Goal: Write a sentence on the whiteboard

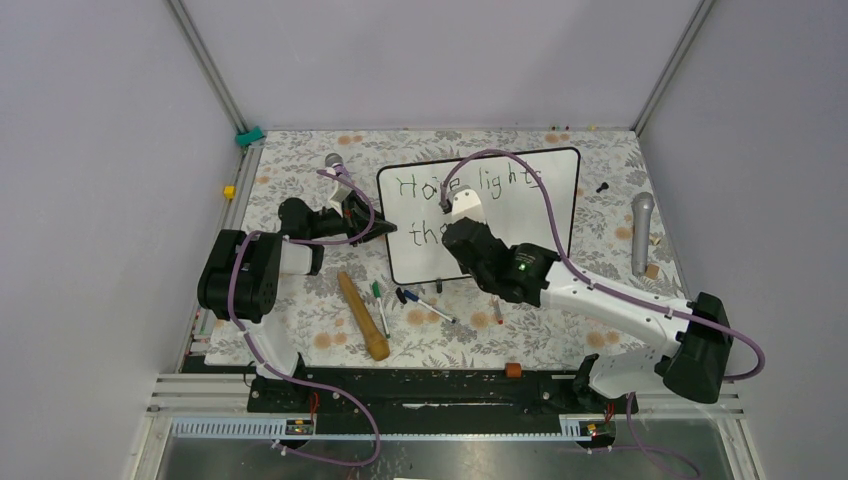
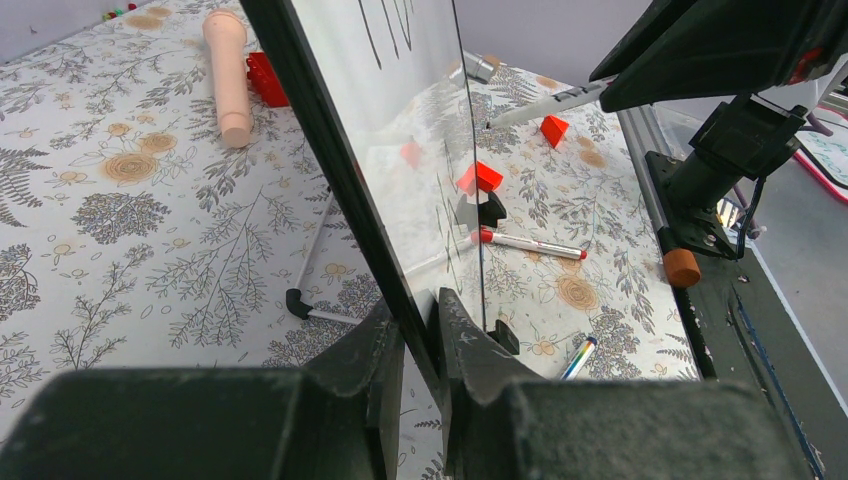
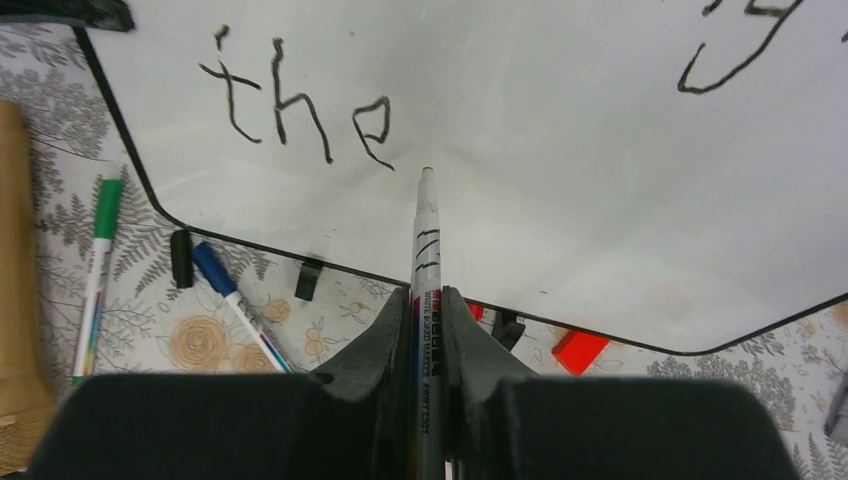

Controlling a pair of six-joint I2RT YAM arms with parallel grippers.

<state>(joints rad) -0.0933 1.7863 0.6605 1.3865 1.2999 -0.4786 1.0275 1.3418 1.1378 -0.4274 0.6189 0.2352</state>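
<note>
okay, right hand (image 3: 428, 300) is pinching the marker (image 3: 425, 235), barrel running straight out from the wrist with the nib toward the whiteboard (image 1: 510, 205). the board sits mid-tabletop (image 1: 460, 345), just ahead of both arms. left hand (image 2: 420, 310) is clamped shut on its black frame at the left edge, so that side is braced.

the sentence (image 3: 300, 110) reads "hope lights" on the top line in the overhead view, with "the" below it. the nib is just right of that "e" and a touch lower. i can't quite tell if it's on the surface or a hair off.

what matters: bare white lies to the right of the nib along the second line, so i reckon the right hand writes on rightward.
</note>
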